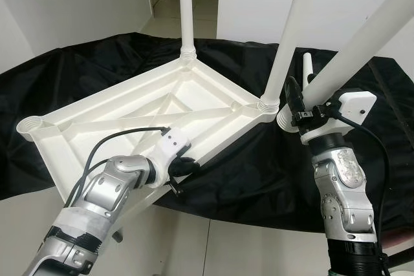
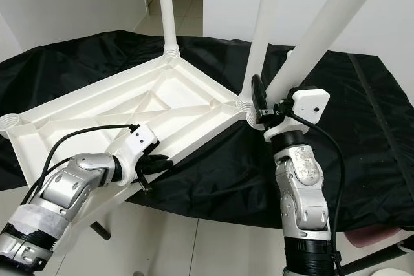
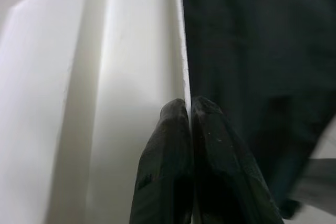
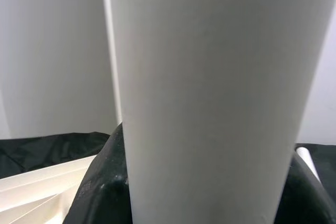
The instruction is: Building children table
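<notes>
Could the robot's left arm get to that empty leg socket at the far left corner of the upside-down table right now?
Probably not as things stand: the left gripper is clamped on the tabletop's near edge, steadying it. The empty socket lies open, nothing blocking, but the gripper would have to let go first.

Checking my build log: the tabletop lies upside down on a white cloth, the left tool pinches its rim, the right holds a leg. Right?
One slip: the cloth is black, as the left eye view shows. The rest holds: left tool pinches the tabletop rim, right tool holds a leg.
</notes>
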Robot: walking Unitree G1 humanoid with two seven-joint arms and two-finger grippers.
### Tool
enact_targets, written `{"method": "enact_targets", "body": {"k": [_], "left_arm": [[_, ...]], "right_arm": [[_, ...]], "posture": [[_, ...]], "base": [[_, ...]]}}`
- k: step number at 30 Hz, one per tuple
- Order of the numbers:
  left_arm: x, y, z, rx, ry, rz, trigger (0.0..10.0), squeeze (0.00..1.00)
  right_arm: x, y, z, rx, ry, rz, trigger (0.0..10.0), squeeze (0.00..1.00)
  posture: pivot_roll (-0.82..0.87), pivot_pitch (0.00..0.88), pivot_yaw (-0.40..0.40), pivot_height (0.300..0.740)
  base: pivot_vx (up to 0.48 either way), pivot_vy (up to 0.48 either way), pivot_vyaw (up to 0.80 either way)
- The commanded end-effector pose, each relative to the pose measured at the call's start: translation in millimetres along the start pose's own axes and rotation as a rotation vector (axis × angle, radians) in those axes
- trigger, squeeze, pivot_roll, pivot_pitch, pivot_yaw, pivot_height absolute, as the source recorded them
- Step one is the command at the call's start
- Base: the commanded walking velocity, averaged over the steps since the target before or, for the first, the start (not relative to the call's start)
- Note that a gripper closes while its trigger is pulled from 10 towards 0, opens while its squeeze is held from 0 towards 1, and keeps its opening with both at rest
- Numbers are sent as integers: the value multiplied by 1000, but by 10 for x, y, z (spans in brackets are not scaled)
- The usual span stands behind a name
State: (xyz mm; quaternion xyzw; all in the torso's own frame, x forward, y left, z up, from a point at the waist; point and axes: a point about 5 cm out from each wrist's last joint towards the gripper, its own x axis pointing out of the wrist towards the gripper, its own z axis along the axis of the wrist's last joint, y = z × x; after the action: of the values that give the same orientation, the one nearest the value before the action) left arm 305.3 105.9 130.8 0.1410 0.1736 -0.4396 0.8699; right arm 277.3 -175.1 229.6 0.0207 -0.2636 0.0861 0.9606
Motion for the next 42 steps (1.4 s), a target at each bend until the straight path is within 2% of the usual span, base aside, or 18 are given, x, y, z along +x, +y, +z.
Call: {"method": "enact_targets", "body": {"k": [1, 7, 12, 14, 18, 20, 23, 24, 26, 27, 28, 29, 30, 40, 41, 42], "left_arm": [[8, 16, -6, 17, 24, 46, 0, 0], [53, 41, 42, 17, 14, 83, 0, 0], [135, 127, 169, -2, -25, 163, 0, 0], [229, 202, 305, -24, -65, 241, 0, 0], [268, 232, 361, -31, -80, 277, 0, 0], [350, 322, 507, -67, -119, 362, 0, 0], [394, 355, 586, -81, -137, 396, 0, 0], [464, 389, 683, -91, -147, 442, 0, 0], [464, 389, 683, -91, -147, 442, 0, 0], [491, 397, 710, -101, -147, 460, 588, 0], [491, 397, 710, -101, -147, 460, 588, 0], [514, 404, 747, -99, -154, 478, 8549, 0], [527, 409, 774, -101, -162, 486, 10000, 0], [565, 370, 852, -93, -205, 434, 10000, 0], [561, 358, 871, -117, -233, 417, 10000, 1000], [558, 353, 888, -135, -247, 407, 10000, 1000]], "right_arm": [[-13, -16, 36, -3, -10, -9, 10000, 0], [-21, -16, 40, -3, -9, -17, 10000, 0], [-21, -10, 38, 0, -12, -24, 10000, 0], [-14, -1, 37, 4, -15, -28, 10000, 0], [-13, 1, 37, 7, -17, -31, 10000, 0], [-9, 9, 38, 9, -21, -37, 10000, 0], [-6, 14, 37, 11, -22, -40, 10000, 0], [-2, 21, 35, 15, -24, -46, 10000, 0], [-2, 21, 35, 15, -24, -46, 10000, 0], [0, 26, 34, 17, -24, -49, 10000, 0], [0, 26, 34, 17, -24, -49, 10000, 0], [-2, 27, 33, 17, -25, -53, 10000, 0], [-7, 27, 32, 17, -24, -56, 10000, 0], [-30, 18, 22, 19, -22, -71, 10000, 0], [-26, 23, 18, 21, -23, -70, 10000, 0], [-22, 29, 16, 23, -23, -69, 10000, 0]], "posture": [[-56, 45, 31, 740], [-57, 48, 37, 740], [-56, 48, 41, 740], [-58, 47, 47, 740], [-58, 46, 47, 740], [-59, 46, 54, 740], [-60, 46, 55, 740], [-62, 47, 58, 740], [-62, 47, 58, 740], [-65, 49, 63, 740], [-65, 49, 63, 740], [-67, 48, 67, 740], [-69, 48, 69, 740], [-61, 51, 75, 740], [-57, 52, 75, 740], [-56, 52, 74, 740]], "base": [[0, 0, 0], [0, 0, 0], [0, 0, 0], [0, 0, 0], [0, 0, 0], [0, 0, 0], [0, 0, 0], [0, 0, 0], [0, 0, 0], [0, 0, 0], [0, 0, 0], [0, 0, 0], [0, 0, 0], [0, 0, 0], [0, 0, 0], [0, 0, 0]]}}
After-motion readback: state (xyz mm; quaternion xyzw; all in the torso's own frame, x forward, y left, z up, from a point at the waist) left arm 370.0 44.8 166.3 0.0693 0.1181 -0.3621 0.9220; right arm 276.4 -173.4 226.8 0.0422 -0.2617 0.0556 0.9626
